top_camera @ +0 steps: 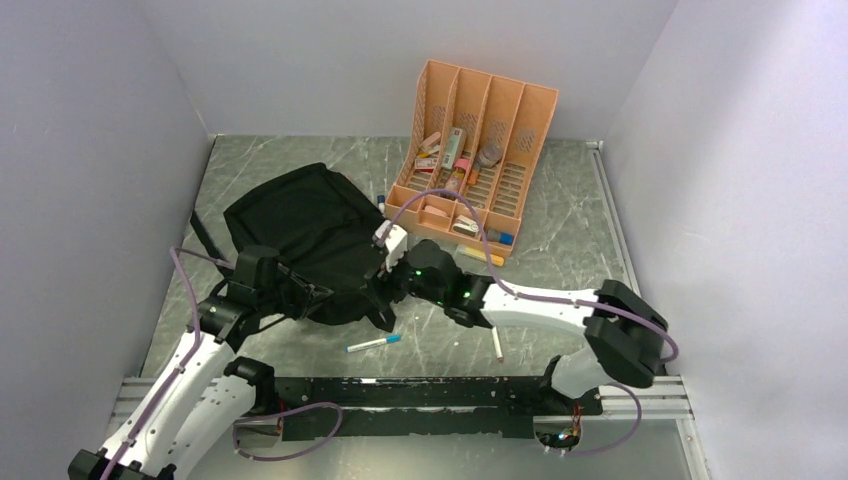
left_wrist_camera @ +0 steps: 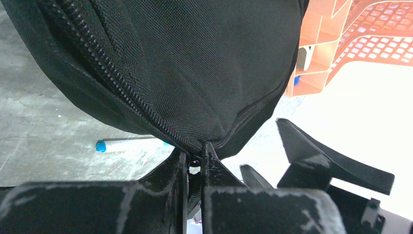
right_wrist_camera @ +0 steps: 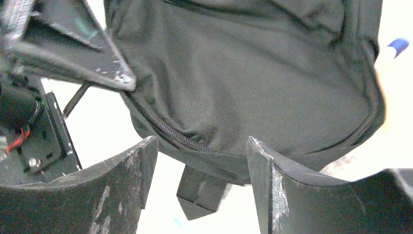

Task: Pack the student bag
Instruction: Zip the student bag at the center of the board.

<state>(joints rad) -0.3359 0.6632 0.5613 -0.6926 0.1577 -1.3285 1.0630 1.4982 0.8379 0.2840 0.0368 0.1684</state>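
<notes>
Black fabric bag [top_camera: 300, 235] lay left of centre on the table [top_camera: 560, 200], my left gripper [left_wrist_camera: 195, 156] pinched tight on its zipper edge, my right gripper [right_wrist_camera: 200, 142] spread at its rim. Packing looked barely started: supplies sat in the organizer [top_camera: 470, 150], a marker [top_camera: 373, 343] lay loose nearby.

Grey marbled tabletop [top_camera: 585, 255], plain white walls [top_camera: 330, 60]
</notes>
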